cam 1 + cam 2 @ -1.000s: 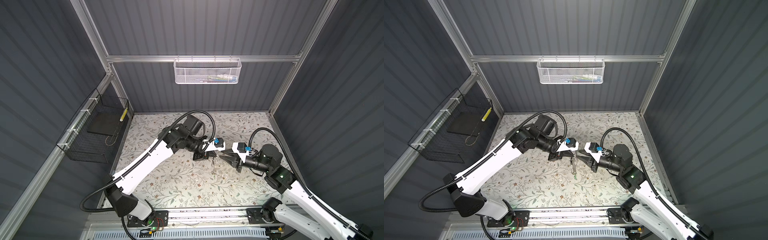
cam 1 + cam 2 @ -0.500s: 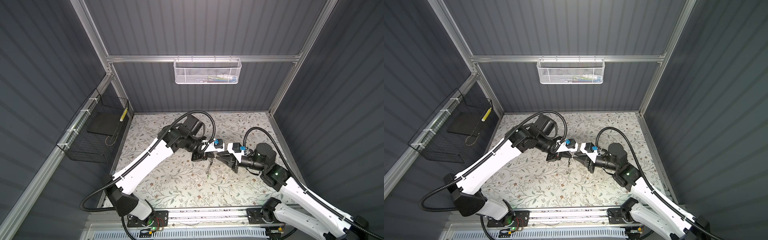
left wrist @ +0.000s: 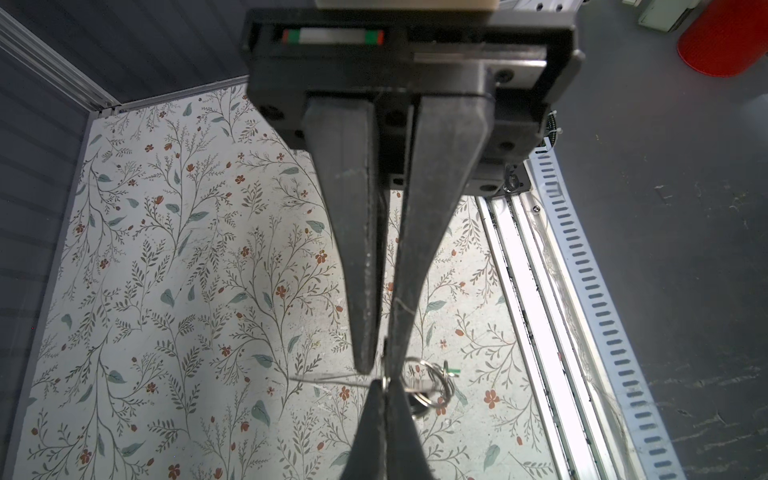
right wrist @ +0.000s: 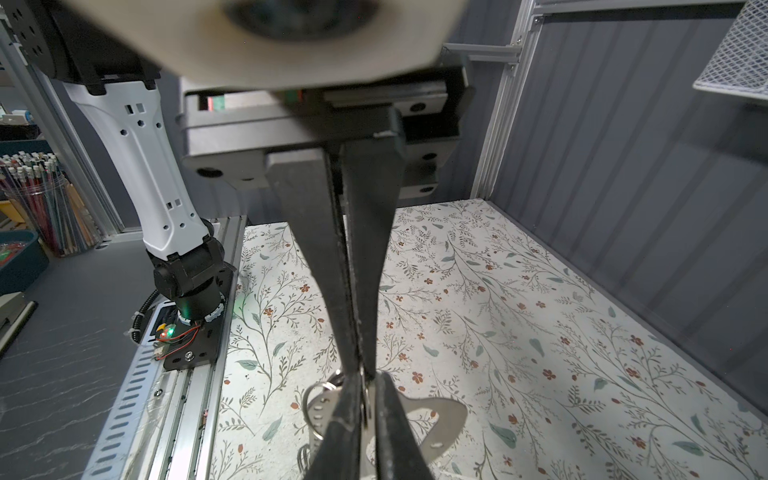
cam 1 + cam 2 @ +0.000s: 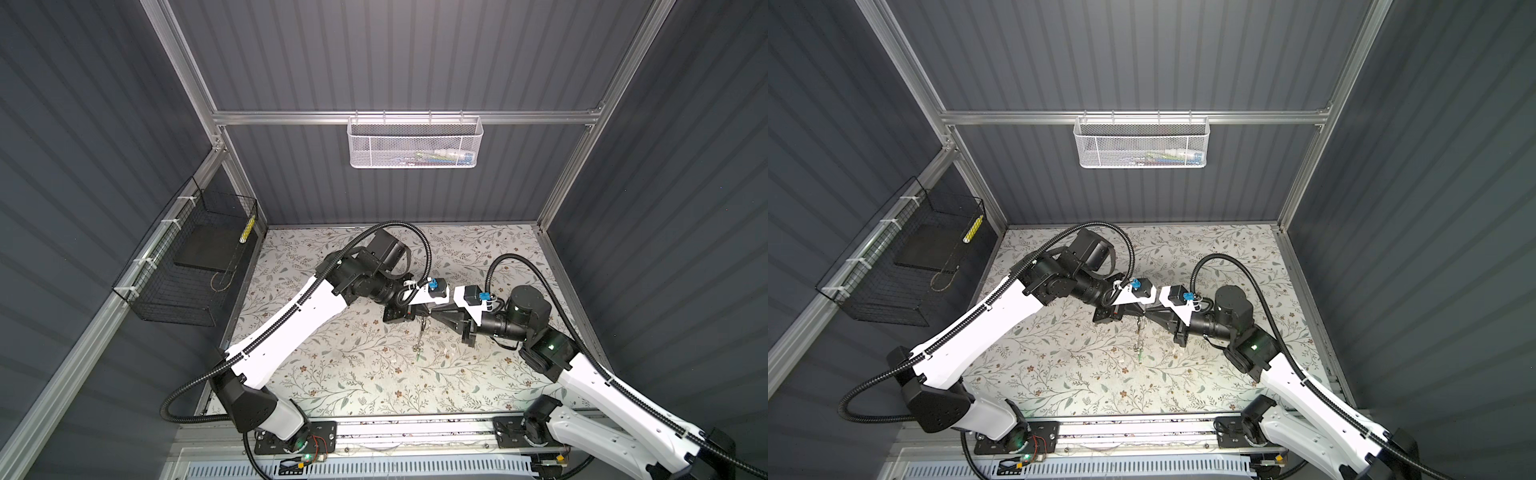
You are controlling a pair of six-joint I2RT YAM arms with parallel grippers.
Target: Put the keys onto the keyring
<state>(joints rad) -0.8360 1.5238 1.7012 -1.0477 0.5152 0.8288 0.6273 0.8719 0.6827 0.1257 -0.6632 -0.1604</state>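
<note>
While both tips meet mid-air over the floral mat, step: working a key onto the ring, judged partway.
left gripper: clenched, pinching a thin bit of metal.
right gripper: tips pressed nearly together on thin metal, right against the left tips; can't tell which piece.
keyring: hangs just beside both tips, green tag dangling; can't tell if it touches the mat.
do it well: left arm dead steady; right bites only the ring's split end and feeds along the coil in small moves.
risk: thin metal slips and the bundle drops.
</note>
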